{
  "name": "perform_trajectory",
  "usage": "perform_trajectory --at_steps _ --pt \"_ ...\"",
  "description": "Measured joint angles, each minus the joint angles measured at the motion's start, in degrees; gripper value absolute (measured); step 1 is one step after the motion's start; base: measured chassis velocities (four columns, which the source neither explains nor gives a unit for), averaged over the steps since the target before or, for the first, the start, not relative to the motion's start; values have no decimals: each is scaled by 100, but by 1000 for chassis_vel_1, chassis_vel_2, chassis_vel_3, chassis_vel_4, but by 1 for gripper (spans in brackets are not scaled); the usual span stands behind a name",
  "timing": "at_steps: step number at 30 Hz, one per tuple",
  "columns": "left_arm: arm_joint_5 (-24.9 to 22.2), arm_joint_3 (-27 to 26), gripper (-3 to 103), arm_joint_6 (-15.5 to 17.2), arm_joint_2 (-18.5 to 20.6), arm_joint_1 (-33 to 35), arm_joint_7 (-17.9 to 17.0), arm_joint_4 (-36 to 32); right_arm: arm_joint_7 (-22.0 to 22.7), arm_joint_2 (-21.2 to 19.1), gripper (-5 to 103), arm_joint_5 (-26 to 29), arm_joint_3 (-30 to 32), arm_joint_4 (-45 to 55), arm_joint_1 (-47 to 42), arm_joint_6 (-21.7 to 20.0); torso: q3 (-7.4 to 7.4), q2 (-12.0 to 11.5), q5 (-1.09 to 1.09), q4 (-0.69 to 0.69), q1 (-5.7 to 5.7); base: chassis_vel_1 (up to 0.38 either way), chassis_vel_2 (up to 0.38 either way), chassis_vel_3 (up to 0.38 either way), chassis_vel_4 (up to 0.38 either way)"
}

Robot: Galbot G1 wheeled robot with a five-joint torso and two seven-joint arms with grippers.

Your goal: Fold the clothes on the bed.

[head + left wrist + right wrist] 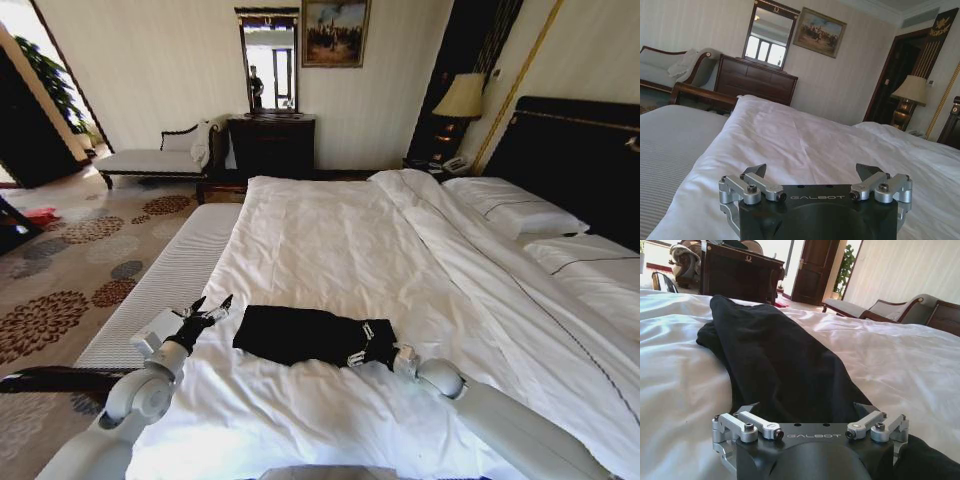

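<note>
The black T-shirt (305, 335) is lying bunched lengthwise on the white bed (340, 240) near its foot. The right gripper (372, 346) is moving over the shirt's right end, fingers apart with fabric between them. The left gripper (208, 313) is hovering just left of the shirt, fingers spread wide.

Dark dresser (271, 146) (mirror (269, 55) above), patterned carpet (70, 270)
</note>
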Motion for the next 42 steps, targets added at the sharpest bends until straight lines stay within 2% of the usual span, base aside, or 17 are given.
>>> perform_trajectory --at_steps 3,9,15,21,24,30,35,40,42 --pt "4 24 100 -2 -20 -4 0 6 37 131 100 169 310 -100 -40 4 0 0 0 1 0 0 0 0 0" --pt "9 16 100 -3 -20 13 -14 -42 128 163 100 588 507 -292 228 -70 0 0 -1 2 0 0 0 0 0" --pt "-10 -34 100 -3 -18 39 -30 -94 91 111 100 603 516 -573 350 -53 0 0 -1 2 0 0 0 0 0" --pt "-47 -134 100 0 -20 91 -37 -130 -66 134 100 377 437 -989 410 79 0 0 -1 -1 0 0 0 0 0" --pt "-52 -190 100 1 -20 142 -36 -136 -1 285 100 509 328 -1240 609 80 0 0 0 1 0 0 0 0 0" --pt "-56 -223 100 2 -20 161 -36 -149 29 337 100 598 213 -1508 884 71 0 0 -1 3 1 0 0 0 0" --pt "-58 -212 100 3 -27 145 -33 -148 -7 289 100 598 256 -1716 951 96 0 0 1 2 0 0 0 0 0" --pt "-34 -116 100 9 -39 79 -33 -144 -16 150 100 606 617 -1781 767 113 0 0 0 2 0 0 0 0 0" --pt "20 -97 100 9 -51 71 -41 -151 36 -31 100 769 847 -1613 563 98 1 0 0 -1 0 0 0 0 0"
